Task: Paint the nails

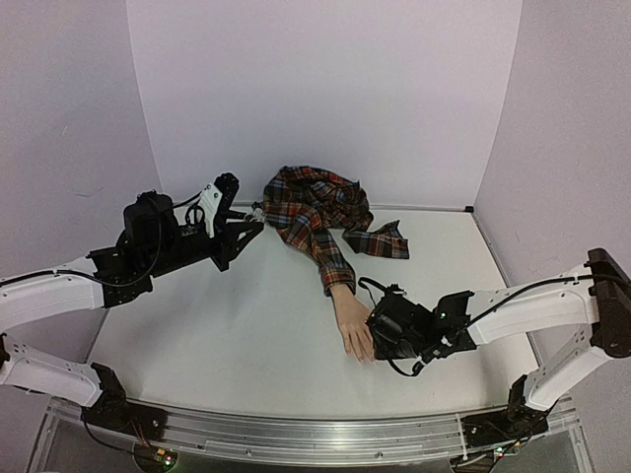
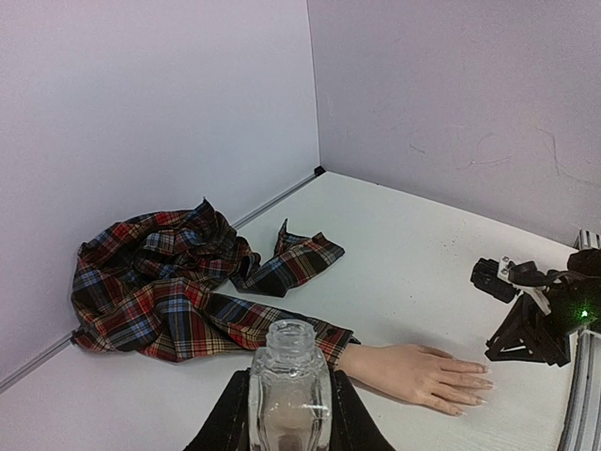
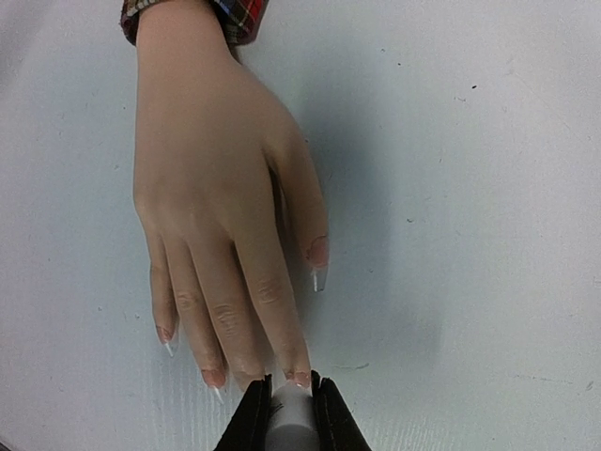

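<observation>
Pinches a whitish cylinder [image 3: 291, 421], tip hidden, in the right gripper [image 3: 292, 383] right at the pale peach mannequin nails [image 3: 214, 378], and clamps a clear glass bottle [image 2: 289, 366], base cut off, in the left gripper [image 2: 289, 418].

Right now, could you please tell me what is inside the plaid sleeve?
The mannequin hand emerges from the plaid sleeve at the cuff, so its wrist sits inside. Anything further up the sleeve is covered by the fabric and cannot be seen.
</observation>
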You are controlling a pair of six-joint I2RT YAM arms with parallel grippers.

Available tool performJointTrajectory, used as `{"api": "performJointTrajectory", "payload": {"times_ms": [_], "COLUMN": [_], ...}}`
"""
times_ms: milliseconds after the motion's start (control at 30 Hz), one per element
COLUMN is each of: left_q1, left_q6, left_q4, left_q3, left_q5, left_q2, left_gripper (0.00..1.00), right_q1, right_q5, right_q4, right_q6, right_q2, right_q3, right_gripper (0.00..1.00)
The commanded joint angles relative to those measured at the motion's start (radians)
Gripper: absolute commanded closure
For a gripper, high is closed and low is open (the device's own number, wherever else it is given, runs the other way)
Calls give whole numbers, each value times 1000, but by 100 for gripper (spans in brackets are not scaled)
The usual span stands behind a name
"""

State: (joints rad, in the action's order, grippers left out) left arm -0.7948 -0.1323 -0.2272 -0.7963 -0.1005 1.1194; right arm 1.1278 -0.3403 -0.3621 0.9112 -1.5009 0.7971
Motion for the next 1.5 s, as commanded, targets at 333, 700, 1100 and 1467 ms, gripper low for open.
{"api": "performJointTrajectory", "payload": {"times_ms": [333, 700, 1100, 1467], "left_q1": [6, 5, 5, 6], "left_q6": [-10, -7, -6, -7], "left_q4": [-41, -41, -41, -40], "left_q3": [-6, -6, -6, -6], "left_q5": [4, 1, 1, 2], "left_q2": [-8, -9, -9, -12], "left_gripper": [100, 100, 100, 100], "right_q1": [-9, -11, -11, -9], "right_q5": [-21, -12, 3, 6], "right_q4": [-17, -26, -40, -51], "right_q6": [10, 14, 7, 8], "right_q2": [-5, -16, -27, -25], "right_q3": [2, 5, 14, 16], "right_gripper": [100, 100, 100, 100]}}
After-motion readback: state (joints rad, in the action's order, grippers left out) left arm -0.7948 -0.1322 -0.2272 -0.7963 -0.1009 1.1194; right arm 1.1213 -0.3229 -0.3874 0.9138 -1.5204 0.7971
